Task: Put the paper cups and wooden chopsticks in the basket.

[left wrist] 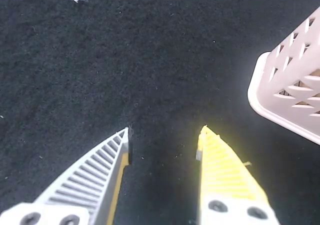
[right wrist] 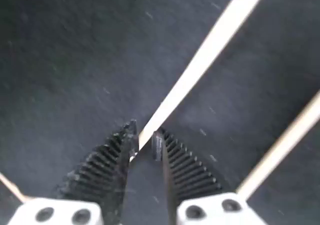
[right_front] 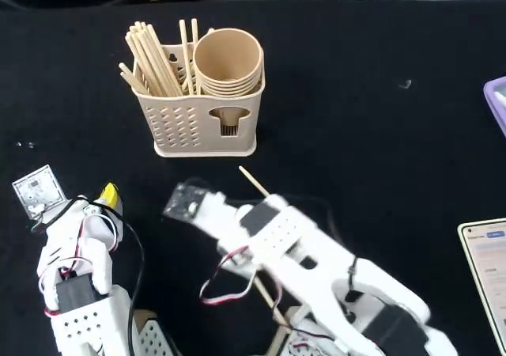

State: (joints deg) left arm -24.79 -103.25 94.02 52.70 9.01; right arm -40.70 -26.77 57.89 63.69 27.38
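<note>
Two robot arms sit at a black table (right_front: 379,134). Toward the back stands a beige slotted basket (right_front: 190,123), which holds a nested stack of paper cups (right_front: 228,59) on one side and a bundle of chopsticks (right_front: 154,59) upright on the other.

The right gripper (right wrist: 145,140) is low over the table in front of the basket. Its black toothed fingers are drawn almost together, pinching a wooden chopstick (right wrist: 200,65) close to one end. The stick lies flat and runs away from the fingers at a slant. A second chopstick (right wrist: 285,142) lies loose on the cloth just beside it.

The left gripper (left wrist: 165,135) hovers over bare cloth with its claw partly open, one finger grey and one yellow, and nothing between them. A corner of the basket is near it.

Judging the risks: the hold is near the stick's tip, so the long free end may swing or slide out of the teeth when lifted. A tilted stick could catch the basket rim or knock the standing bundle. The neighbouring stick is close enough to be dragged or rolled aside as the fingers rise.
</note>
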